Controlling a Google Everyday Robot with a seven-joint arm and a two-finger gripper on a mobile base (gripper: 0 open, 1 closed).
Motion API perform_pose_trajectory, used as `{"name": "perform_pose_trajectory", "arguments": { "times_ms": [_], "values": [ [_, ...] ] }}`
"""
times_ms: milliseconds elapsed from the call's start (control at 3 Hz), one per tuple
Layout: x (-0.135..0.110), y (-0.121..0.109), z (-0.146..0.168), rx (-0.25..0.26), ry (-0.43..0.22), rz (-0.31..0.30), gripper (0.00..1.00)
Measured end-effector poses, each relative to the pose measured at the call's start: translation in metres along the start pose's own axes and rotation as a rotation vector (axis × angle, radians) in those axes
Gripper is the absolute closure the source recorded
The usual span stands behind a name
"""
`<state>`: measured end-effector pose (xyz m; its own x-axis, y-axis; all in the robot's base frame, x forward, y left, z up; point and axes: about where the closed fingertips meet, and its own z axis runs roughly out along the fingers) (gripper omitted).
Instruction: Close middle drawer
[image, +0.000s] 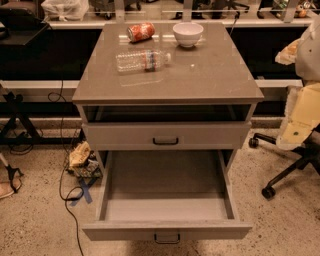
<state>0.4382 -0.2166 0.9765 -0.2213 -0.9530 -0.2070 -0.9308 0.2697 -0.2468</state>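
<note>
Under the table (210, 75), pulled far out toward the camera, grey floor showing: middle drawer (167, 175). Up top: lying bottle (142, 61), tipped can (140, 32), white bowl (188, 34). Near right, office chair (285, 175). At the right edge, partly in view: pincer, grip impossible to tell.

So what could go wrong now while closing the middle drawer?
1. The middle drawer is pulled far out, and the claw hangs at the right edge of the view, apart from it; a push on one corner may jam it askew.
2. A hard shove could jolt the cabinet, so the water bottle lying on top may roll off.
</note>
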Motion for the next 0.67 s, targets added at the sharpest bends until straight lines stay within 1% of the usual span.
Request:
{"name": "perform_pose_trajectory", "arguments": {
  "times_ms": [333, 667],
  "values": [
    [0.000, 0.000, 0.000, 0.000, 0.000, 0.000, 0.00],
    [0.014, 0.024, 0.044, -0.123, -0.005, 0.088, 0.00]
  ]
}}
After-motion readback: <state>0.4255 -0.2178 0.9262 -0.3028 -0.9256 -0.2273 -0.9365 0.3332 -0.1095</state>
